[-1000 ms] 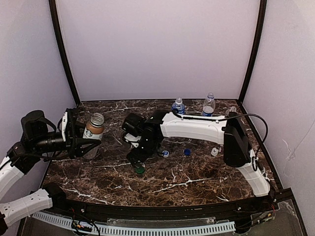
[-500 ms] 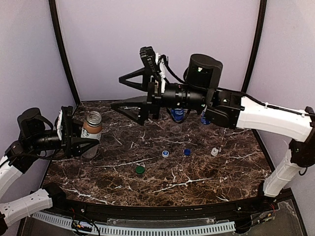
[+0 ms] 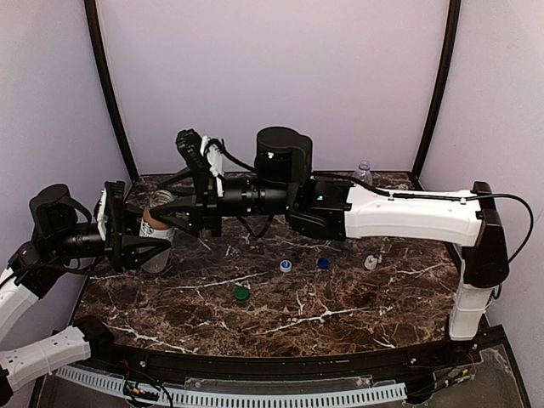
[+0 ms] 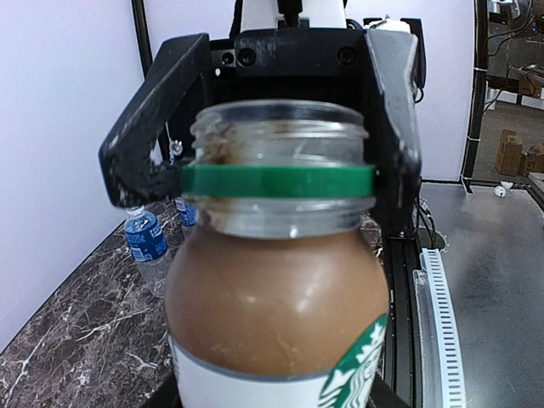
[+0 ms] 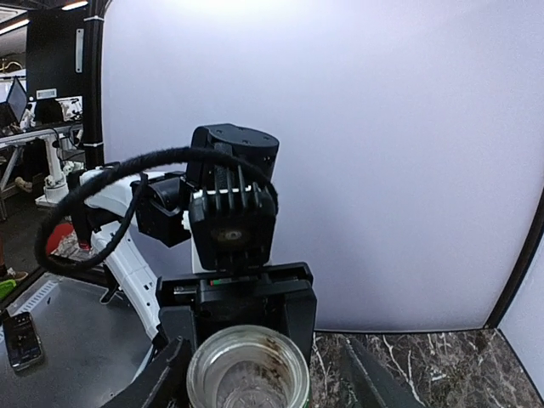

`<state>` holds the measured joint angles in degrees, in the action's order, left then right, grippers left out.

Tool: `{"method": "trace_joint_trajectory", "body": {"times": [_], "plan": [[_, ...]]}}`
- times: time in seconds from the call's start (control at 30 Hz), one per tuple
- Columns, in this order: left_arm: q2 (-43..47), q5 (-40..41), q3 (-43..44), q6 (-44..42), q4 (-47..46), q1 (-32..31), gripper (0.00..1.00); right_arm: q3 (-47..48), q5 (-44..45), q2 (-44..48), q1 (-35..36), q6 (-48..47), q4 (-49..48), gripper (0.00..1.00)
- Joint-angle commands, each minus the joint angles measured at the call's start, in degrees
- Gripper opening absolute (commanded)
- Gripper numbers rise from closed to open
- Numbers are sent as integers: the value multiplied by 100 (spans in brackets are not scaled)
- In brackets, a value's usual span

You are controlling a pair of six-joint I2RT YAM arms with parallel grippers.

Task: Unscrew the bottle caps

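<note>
Item 1. Brown bottle (image 4: 272, 297): upright, pale label, mouth uncapped, green ring around the neck. Every place below is given from this bottle.

Item 2. My left gripper (image 3: 144, 245): clamped on the brown bottle's body from its left side, holding it. I cannot tell whether its base rests on the table (image 3: 357, 306).

Item 3. My right gripper (image 3: 160, 206): reaches in from the bottle's right at neck height. The jaws stand apart, one on either side of the neck, holding nothing. My right wrist view shows a gap between the glass mouth and at least one finger.

Item 4. Green cap (image 3: 242, 294): on the table, right of the bottle and nearer my bases.

Item 5. Blue-and-white cap (image 3: 286, 266), blue cap (image 3: 323, 263), white cap (image 3: 371, 263): in a loose row, each farther right of the bottle.

Item 6. Clear bottle (image 3: 363, 172): far right of the brown bottle, by the back wall.

Item 7. Blue-labelled bottle (image 4: 144, 244): standing well beyond the brown bottle in my left wrist view.
</note>
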<state>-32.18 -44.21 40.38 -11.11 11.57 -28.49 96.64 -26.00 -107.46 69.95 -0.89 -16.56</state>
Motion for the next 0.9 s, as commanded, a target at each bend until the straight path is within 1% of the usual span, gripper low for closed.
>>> {"method": "trace_joint_trajectory", "body": {"times": [0.0, 0.03, 0.17, 0.27, 0.3, 0.37, 0.4, 0.47, 0.5, 0.57, 0.6, 0.63, 0.67, 0.7, 0.73, 0.8, 0.87], "plan": [[-7, -169, 174, 71, -145, 28, 18, 280, -190, -111, 17, 89, -135, 53], [-7, -164, 173, 69, -146, 28, 18, 321, -208, -141, 26, 89, -88, 49], [2, -135, 175, 98, -187, 26, 18, 646, -221, -283, 25, 62, 365, 28], [14, -112, 197, 81, -207, 28, 18, 728, -263, -296, 25, 23, 578, 17], [16, -83, 197, 76, -203, 28, 18, 733, -238, -287, 18, 14, 639, 17], [31, -74, 179, 64, -199, 28, 18, 736, -179, -268, 13, -15, 760, 24], [35, -86, 171, 56, -201, 28, 18, 734, -148, -267, 17, -6, 802, 25], [44, -110, 153, 51, -209, 28, 18, 735, -138, -286, 13, 23, 817, 22], [45, -105, 141, 44, -213, 28, 18, 748, -134, -292, 12, 53, 809, 18], [50, -87, 134, 50, -225, 28, 19, 764, -106, -310, 18, 73, 804, 6], [52, -79, 135, 53, -232, 28, 29, 768, -73, -311, 12, 79, 803, 0], [58, -66, 136, 67, -229, 28, 37, 766, -42, -304, 11, 80, 795, 0], [65, -64, 137, 75, -229, 28, 57, 768, -25, -296, 10, 80, 794, 0], [70, -43, 132, 74, -218, 28, 67, 769, -1, -282, 8, 78, 794, 0], [71, -26, 130, 85, -202, 28, 90, 762, 29, -265, 8, 79, 794, 0], [94, 59, 105, 117, -193, 28, 98, 716, 151, -217, 9, 64, 801, 0], [122, 260, 71, 120, -157, 28, 99, 639, 440, -140, -3, 15, 867, 0]]}}
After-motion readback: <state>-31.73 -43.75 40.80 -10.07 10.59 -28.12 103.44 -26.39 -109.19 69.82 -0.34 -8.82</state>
